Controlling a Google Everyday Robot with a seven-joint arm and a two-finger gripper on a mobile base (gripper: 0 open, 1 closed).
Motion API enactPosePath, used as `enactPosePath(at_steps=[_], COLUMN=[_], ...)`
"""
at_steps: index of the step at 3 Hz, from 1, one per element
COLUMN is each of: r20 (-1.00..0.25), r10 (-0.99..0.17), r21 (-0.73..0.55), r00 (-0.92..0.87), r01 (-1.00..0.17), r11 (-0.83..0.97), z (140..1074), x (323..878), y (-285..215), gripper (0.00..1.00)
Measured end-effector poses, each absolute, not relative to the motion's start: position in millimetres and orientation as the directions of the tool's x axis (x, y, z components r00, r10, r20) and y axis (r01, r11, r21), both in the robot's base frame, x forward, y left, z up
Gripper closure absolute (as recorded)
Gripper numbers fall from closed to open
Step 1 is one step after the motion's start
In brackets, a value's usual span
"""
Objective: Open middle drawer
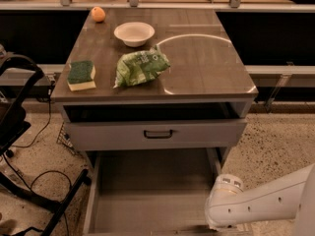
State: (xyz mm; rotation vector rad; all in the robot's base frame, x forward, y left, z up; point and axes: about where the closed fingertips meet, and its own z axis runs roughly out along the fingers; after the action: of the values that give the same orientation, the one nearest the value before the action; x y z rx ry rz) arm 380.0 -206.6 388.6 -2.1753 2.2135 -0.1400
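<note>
The middle drawer (147, 191) is pulled far out below the taller-fronted grey drawer (197, 132), which has a black bar handle (158, 133). Its grey inside shows and nothing lies in it. Its front and handle sit at the bottom edge, out of view. My white arm (256, 203) comes in from the lower right, and its rounded joint (224, 200) stands at the open drawer's front right corner. My gripper is just at the bottom edge, below the joint.
On the cabinet top (206, 68) lie a green sponge (81, 74), a green chip bag (141, 67), a white bowl (134, 33) and an orange (98, 14). A black chair frame (19, 132) and cables (34, 176) stand on the floor at left.
</note>
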Motion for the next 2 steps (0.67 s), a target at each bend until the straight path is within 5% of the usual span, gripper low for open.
enactPosePath(at_steps=[1, 2], r20=[0.038, 0.038], r10=[-0.999, -0.999], r21=[-0.087, -0.086], r00=[-0.019, -0.019], r01=[-0.996, -0.996], r11=[0.016, 0.016], z=[387.9, 387.6], x=[379.1, 378.7], y=[-206.8, -206.9], gripper=[0.07, 0.00])
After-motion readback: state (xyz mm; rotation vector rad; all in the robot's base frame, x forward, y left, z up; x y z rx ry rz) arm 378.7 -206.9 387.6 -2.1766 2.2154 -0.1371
